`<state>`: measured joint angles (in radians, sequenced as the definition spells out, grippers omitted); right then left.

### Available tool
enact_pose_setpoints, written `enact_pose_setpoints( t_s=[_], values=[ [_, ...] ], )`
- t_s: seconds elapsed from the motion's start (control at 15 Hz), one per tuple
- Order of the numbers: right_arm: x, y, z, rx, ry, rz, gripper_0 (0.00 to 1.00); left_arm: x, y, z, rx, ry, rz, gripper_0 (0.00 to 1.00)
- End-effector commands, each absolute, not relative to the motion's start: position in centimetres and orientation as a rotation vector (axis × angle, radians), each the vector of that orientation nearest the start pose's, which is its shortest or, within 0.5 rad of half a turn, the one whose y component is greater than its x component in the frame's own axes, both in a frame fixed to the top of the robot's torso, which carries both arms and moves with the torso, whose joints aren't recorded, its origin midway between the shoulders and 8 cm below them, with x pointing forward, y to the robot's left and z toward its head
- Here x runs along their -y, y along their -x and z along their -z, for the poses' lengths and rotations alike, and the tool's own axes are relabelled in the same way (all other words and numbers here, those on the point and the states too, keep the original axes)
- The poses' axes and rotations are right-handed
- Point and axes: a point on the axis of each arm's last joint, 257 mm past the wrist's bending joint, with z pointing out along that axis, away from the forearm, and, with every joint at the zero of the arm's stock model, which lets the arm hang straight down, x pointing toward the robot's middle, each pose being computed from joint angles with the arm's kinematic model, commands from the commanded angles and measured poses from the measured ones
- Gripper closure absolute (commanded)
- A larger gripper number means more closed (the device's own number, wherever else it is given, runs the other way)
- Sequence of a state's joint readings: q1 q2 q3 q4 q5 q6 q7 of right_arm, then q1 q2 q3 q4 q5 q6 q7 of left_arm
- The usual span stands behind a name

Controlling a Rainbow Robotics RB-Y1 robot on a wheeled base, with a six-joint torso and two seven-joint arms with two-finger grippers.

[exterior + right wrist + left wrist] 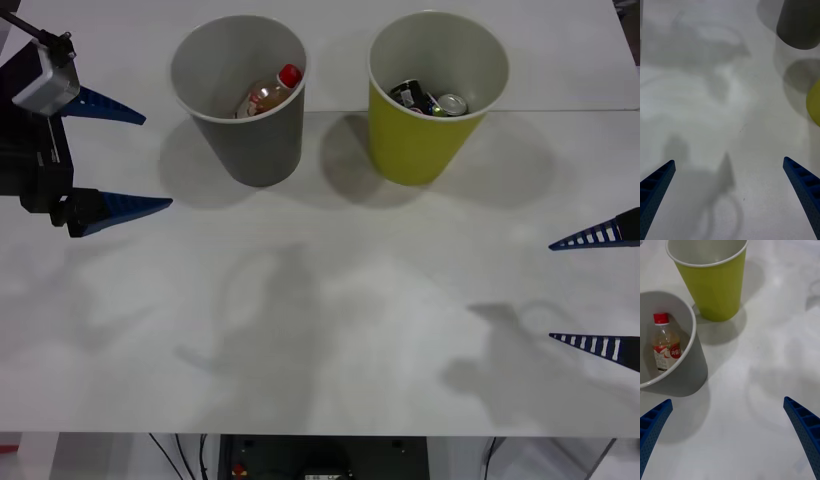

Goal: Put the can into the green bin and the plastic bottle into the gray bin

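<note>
The plastic bottle (pixel 268 95), red cap up, lies inside the gray bin (pixel 250 150); the left wrist view shows the bottle (pixel 664 343) leaning against the gray bin's inner wall (pixel 685 318). The can (pixel 450 104) rests inside the green bin (pixel 420 145), next to another dark can. The green bin (pixel 717 288) stands just beyond the gray one in the left wrist view. My left gripper (pixel 140 160) hangs open at the table's left, beside the gray bin. My right gripper (pixel 600 290) is open at the right edge, holding nothing. The right wrist view catches the gray bin (pixel 799 26) and a sliver of the green bin (pixel 814 103).
The white table (pixel 320 330) stretches bare in front of both bins, crossed by arm shadows. A seam runs across the tabletop behind the bins. The table's front edge lies near the robot base with cables below.
</note>
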<state>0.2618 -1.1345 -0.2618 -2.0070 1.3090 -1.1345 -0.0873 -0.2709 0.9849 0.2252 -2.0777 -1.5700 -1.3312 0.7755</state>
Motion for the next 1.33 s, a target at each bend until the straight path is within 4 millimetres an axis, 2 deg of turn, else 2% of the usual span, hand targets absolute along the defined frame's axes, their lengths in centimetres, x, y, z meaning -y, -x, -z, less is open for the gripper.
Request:
enact_pose_setpoints(
  t_s=[0.07, 0.33, 0.87, 1.13, 1.33],
  values=[
    [28.6, -34.1, 16.7, -1.596, 1.634, -0.209, 0.0, -23.3, -39.8, 6.7, -1.672, -1.433, 0.206, 0.0],
    [28.6, -34.1, 16.7, -1.596, 1.634, -0.209, 0.0, -25.2, -37.4, 8.5, -1.649, -1.527, 0.196, 0.0],
    [28.6, -34.1, 16.7, -1.596, 1.634, -0.209, 0.0, -26.5, -33.6, 12.8, -1.562, -1.633, 0.188, 0.0],
    [28.6, -34.1, 16.7, -1.596, 1.634, -0.209, 0.0, -27.2, -31.9, 14.4, -1.547, -1.695, 0.162, 0.0],
    [28.6, -34.1, 16.7, -1.596, 1.634, -0.209, 0.0, -27.8, -31.5, 15.0, -1.561, -1.698, 0.137, 0.0]
  ],
)
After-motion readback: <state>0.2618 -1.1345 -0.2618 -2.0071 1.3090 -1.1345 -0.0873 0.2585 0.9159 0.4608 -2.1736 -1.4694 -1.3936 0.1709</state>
